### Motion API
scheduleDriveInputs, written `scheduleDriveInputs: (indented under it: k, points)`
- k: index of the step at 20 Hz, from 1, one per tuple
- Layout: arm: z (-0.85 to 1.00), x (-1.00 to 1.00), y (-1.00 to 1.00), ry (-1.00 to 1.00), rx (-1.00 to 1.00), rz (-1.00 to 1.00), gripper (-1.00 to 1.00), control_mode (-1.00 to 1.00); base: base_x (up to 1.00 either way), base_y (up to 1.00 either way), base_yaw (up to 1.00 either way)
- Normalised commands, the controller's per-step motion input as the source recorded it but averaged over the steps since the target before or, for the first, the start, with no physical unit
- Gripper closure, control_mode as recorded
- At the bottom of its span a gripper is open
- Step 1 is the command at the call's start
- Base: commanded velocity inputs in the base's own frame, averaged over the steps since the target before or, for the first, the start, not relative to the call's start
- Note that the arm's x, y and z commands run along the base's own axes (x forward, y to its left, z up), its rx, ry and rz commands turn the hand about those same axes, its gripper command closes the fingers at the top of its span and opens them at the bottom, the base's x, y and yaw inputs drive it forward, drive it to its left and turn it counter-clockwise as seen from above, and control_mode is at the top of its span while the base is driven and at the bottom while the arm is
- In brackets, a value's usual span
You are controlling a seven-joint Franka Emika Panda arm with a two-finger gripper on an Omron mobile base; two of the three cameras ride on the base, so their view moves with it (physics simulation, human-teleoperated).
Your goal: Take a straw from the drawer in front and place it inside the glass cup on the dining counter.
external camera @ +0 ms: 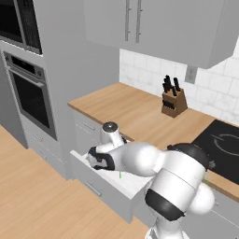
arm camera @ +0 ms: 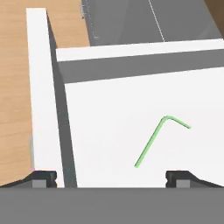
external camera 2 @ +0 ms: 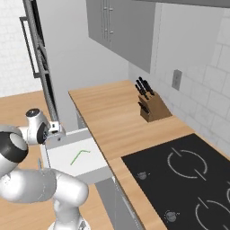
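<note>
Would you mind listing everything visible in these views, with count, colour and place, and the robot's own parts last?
straw: one, bright green, bent near one end, lying on the drawer floor.
drawer: one, grey front, white inside, pulled open below the counter.
counter: one, light wood, along the tiled wall.
knife block: one, brown with black handles, on the counter by the wall.
cooktop: one, black, set into the counter.
oven: one, dark, in the tall grey unit.
upper cabinets: grey, above the counter.
gripper: one, dark fingertips, open above the drawer.
</note>
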Motion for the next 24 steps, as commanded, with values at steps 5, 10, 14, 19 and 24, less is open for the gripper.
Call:
scheduleDriveInputs:
  k: [5,10,14,19,24]
  points:
    - [-0.24,0.67,-0.22,0.23,0.02,-0.11,-1.00,-1.00,0.00,0.00,0.00]
    - [-0.63,0.34,-0.02,0.26,0.05,-0.04,-1.00,-1.00,0.00,0.00,0.00]
    - [-0.67,0.11,0.00,0.14,0.02,-0.01,-1.00,-1.00,0.00,0.00,0.00]
    - [-0.68,0.03,0.00,0.07,0.00,0.00,-1.00,-1.00,0.00,0.00,0.00]
    - [-0.59,0.00,0.03,0.04,0.00,0.00,-1.00,-1.00,0.00,0.00,0.00]
